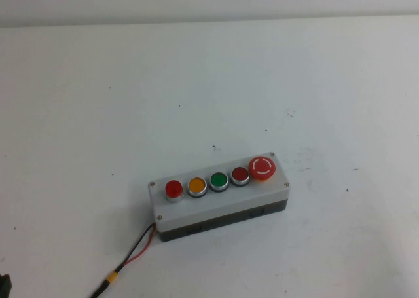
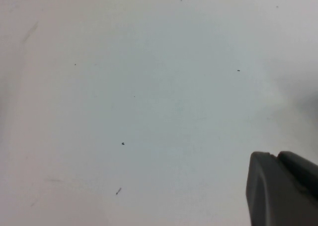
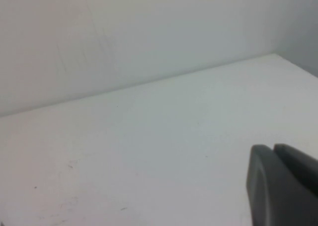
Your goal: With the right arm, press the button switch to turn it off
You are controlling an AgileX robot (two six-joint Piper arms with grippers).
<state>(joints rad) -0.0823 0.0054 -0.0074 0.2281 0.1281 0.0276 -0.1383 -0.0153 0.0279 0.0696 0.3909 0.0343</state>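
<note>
The button switch (image 1: 173, 189) is a small bright-red round button with a chrome ring, at the left end of the row on the grey box (image 1: 222, 203), which lies on the white table in the high view. Neither arm shows in the high view. My right gripper (image 3: 273, 149) shows only in the right wrist view, its fingers together, over bare table near a wall. My left gripper (image 2: 276, 156) shows only in the left wrist view, fingers together, over bare table. The box is in neither wrist view.
The row also holds an orange button (image 1: 197, 186), a green button (image 1: 218, 180), a darker red button (image 1: 239, 175) and a large red mushroom button (image 1: 262, 167). Red and black wires (image 1: 134, 252) run from the box's left end toward the front edge.
</note>
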